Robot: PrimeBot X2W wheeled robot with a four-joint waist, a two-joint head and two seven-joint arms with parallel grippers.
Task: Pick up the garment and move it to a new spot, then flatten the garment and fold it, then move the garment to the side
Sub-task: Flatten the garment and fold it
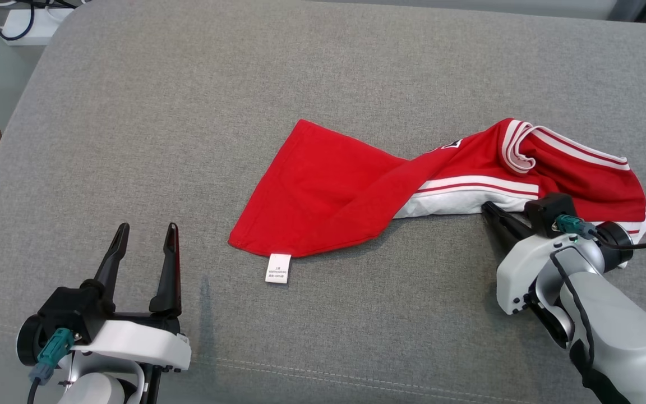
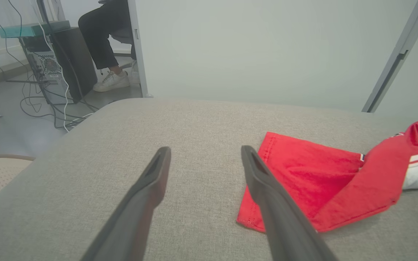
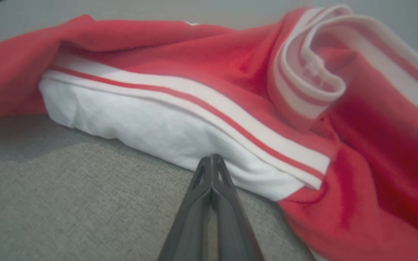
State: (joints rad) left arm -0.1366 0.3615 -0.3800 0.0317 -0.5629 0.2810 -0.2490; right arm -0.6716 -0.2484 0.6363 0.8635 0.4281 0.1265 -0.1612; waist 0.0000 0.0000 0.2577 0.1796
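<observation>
– Red garment (image 1: 328, 191) with white stripes: where does it lie?
– On the grey cloth counter (image 1: 188, 112), from the centre of the head view out to the right edge. The plain red end spreads flat in the middle, with a white label (image 1: 278, 268) sticking out from its lower edge. The striped end is bunched up at the right.
– And the right gripper (image 1: 485, 206)?
– At the lower right, its jaws pressed together. In the right wrist view the right gripper (image 3: 212, 156) meets the white lower edge of the garment (image 3: 194, 58). I cannot tell whether any cloth is pinched between the tips.
– The left gripper (image 1: 149, 227)?
– At the lower left, jaws wide and holding nothing, over bare counter and well apart from the garment. In the left wrist view the left gripper (image 2: 206, 148) points past the red corner of the garment (image 2: 303, 170), which lies to its right.
– Anything beyond the counter?
– At the upper left of that view, a person's leg (image 2: 100, 43) and white shoe (image 2: 111, 81) beside a computer tower (image 2: 47, 69) with cables.
</observation>
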